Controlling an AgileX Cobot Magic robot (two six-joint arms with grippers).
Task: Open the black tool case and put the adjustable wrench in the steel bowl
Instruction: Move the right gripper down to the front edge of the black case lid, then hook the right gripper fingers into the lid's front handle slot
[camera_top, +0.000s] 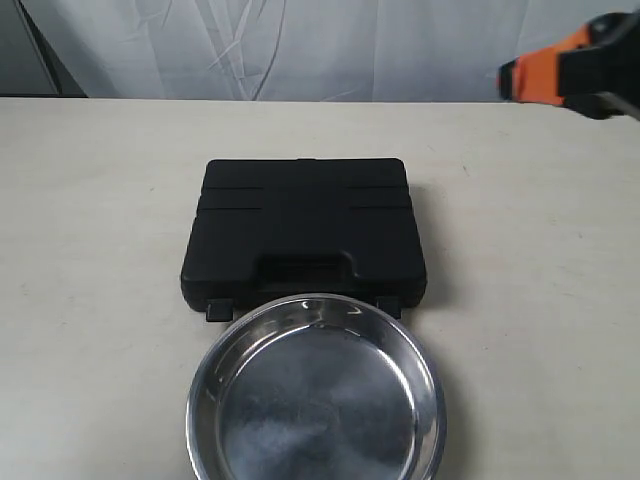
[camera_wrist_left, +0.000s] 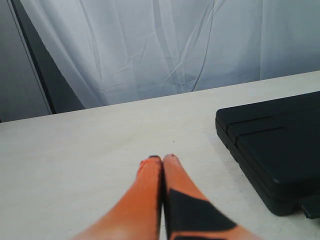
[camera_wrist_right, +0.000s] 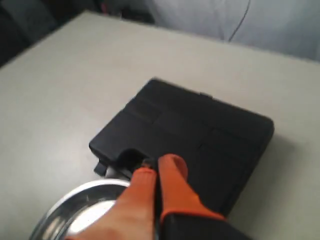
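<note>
While the black case (camera_top: 305, 230) lies shut on the desk (camera_top: 90, 250), the steel bowl (camera_top: 315, 400) just beside its latch side, the left gripper (camera_wrist_left: 162, 159) and right gripper (camera_wrist_right: 159, 167) — both empty — hold their fingers pressed together.

no readable text, labels or numbers anywhere

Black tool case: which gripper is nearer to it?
Probably right: right gripper raised off the right of the black tool case; left gripper off its left, outside the exterior view.
</note>
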